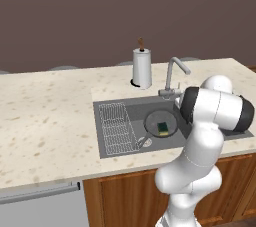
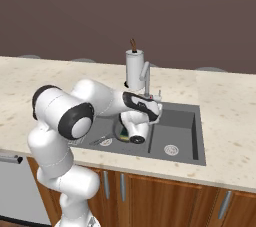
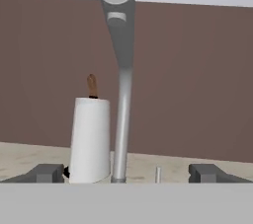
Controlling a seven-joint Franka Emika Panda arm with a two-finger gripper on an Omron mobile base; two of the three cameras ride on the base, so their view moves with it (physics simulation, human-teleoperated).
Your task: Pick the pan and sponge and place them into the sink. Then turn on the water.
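Note:
The dark pan (image 1: 159, 119) lies in the sink (image 1: 137, 108), with the yellow and green sponge (image 1: 163, 128) lying in it. In the right base view my arm covers most of the pan, and a sliver of the sponge (image 2: 122, 133) peeks out beside the wrist. The grey gooseneck faucet (image 1: 173, 72) stands at the sink's back rim. My gripper (image 2: 156, 107) hovers over the basin and points at the faucet (image 2: 145, 77). In the hand view the gripper (image 3: 127, 173) is open, its fingertips (image 3: 49, 172) wide apart on either side of the faucet stem (image 3: 122, 119), apart from it. No water is in view.
A white paper towel roll (image 1: 142, 68) stands on the counter just left of the faucet. A ribbed wire rack (image 1: 116, 127) fills the sink's left part. A round drain (image 2: 171, 149) sits in the right basin. Wooden cabinets (image 2: 165, 196) run below the counter.

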